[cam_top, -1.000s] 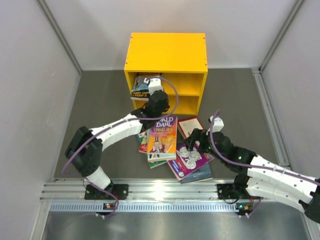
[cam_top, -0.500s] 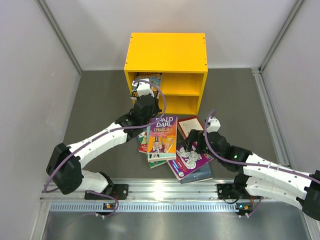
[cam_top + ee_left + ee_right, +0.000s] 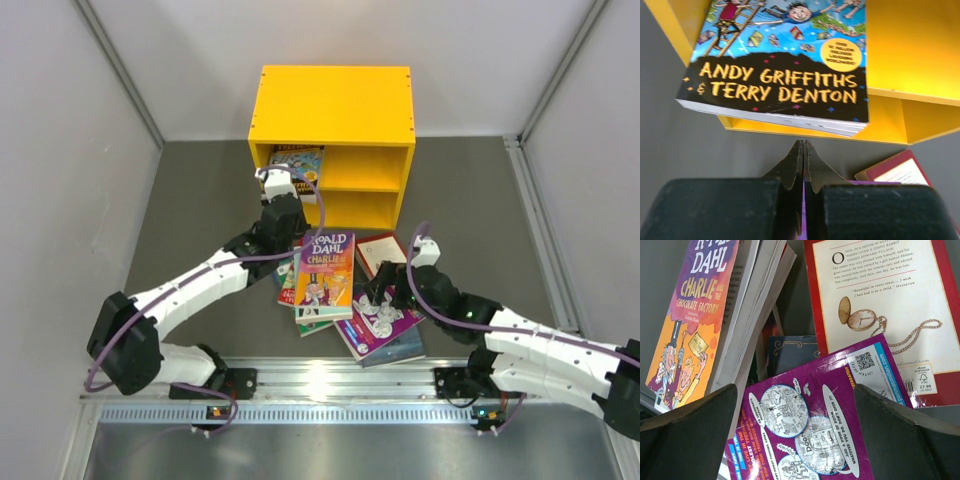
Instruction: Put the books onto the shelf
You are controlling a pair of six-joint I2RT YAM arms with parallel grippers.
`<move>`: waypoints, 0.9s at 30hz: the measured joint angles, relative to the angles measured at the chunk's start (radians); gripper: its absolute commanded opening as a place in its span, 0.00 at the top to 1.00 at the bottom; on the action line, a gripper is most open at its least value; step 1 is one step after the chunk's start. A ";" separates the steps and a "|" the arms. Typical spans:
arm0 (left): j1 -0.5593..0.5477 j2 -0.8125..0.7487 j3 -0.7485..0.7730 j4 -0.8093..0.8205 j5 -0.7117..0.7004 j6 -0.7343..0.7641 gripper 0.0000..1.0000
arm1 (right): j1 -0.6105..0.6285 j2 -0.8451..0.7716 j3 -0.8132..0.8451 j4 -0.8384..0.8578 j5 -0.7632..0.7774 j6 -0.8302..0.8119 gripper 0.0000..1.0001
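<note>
One of the books, a yellow-blue cartoon paperback point(image 3: 296, 160) point(image 3: 780, 75), lies flat on the board in the upper left bay of the yellow shelf point(image 3: 335, 105) point(image 3: 912, 45), its near edge sticking out. My left gripper point(image 3: 272, 178) point(image 3: 803, 146) is shut and empty, just in front of and below that edge. The other books lie piled on the floor: a Charlie paperback point(image 3: 325, 275) point(image 3: 687, 325), a red-cream one point(image 3: 385, 250) point(image 3: 880, 305) and a purple one point(image 3: 385, 320) point(image 3: 810, 415). My right gripper point(image 3: 386, 292) point(image 3: 797, 440) hangs open over the purple book.
A green book point(image 3: 303, 324), a teal one point(image 3: 402, 350) and a dark blue one point(image 3: 792, 352) peek out from under the pile. Grey walls close in on both sides. The arm bases sit on a metal rail point(image 3: 330, 385) at the near edge.
My left gripper has slid left along the shelf front, still shut, and the cartoon book still sticks out of the bay. The right gripper has edged slightly over the purple book.
</note>
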State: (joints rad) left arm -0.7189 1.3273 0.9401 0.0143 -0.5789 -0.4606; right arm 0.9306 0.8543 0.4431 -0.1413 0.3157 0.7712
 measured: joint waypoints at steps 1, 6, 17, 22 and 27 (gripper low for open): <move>0.007 0.000 0.000 0.000 -0.002 0.001 1.00 | 0.000 0.002 0.000 0.000 0.000 0.000 0.00; 0.068 0.012 0.000 0.007 0.005 0.004 1.00 | 0.000 0.021 0.000 0.007 0.000 0.000 0.00; 0.151 0.138 0.014 0.045 0.036 -0.005 1.00 | -0.013 0.024 -0.007 0.023 -0.001 -0.001 0.00; 0.152 0.156 0.043 0.046 0.023 -0.032 1.00 | -0.021 0.024 -0.012 0.032 -0.003 -0.001 0.00; 0.156 0.171 0.095 0.046 -0.017 -0.066 1.00 | -0.027 0.038 -0.013 0.047 -0.007 -0.002 0.00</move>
State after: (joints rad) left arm -0.5625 1.4979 1.0348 0.0605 -0.5957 -0.5262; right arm 0.9035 0.8921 0.4297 -0.0948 0.3088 0.7696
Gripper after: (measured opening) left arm 0.010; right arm 0.996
